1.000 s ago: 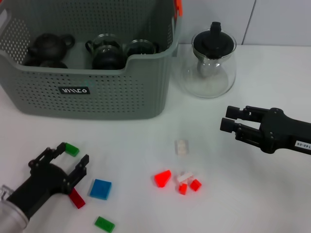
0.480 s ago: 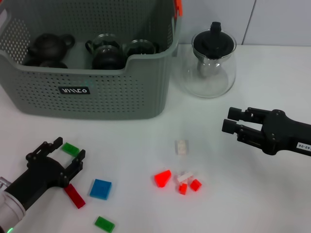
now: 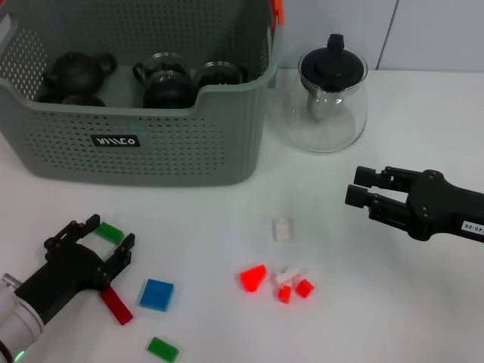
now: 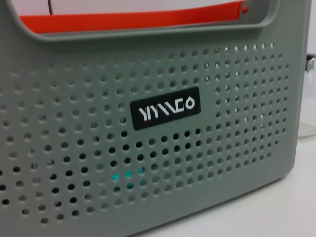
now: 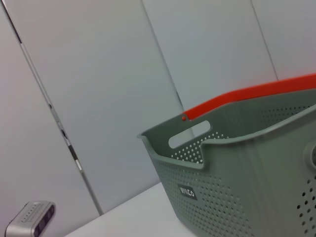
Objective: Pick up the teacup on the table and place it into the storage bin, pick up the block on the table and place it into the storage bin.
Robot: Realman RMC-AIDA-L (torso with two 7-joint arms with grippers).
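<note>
- Since a second ago, my left gripper (image 3: 92, 243) has drawn back and lower; my right gripper (image 3: 361, 196) has barely shifted.
- Both sets of jaws are spread, holding nothing.
- My left jaws sit around the green block (image 3: 110, 232), its long axis slanting across the gap.
- My right hovers well apart, below the glass teapot (image 3: 324, 94).
- Behind the blocks stands the storage bin (image 3: 151, 144), dark teaware already inside.

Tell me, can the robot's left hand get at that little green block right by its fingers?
Probably yes. The left hand is open low over the table, and the green block lies between its fingertips with nothing on top of it. The red block lies nearer the wrist, out of the way.
</note>
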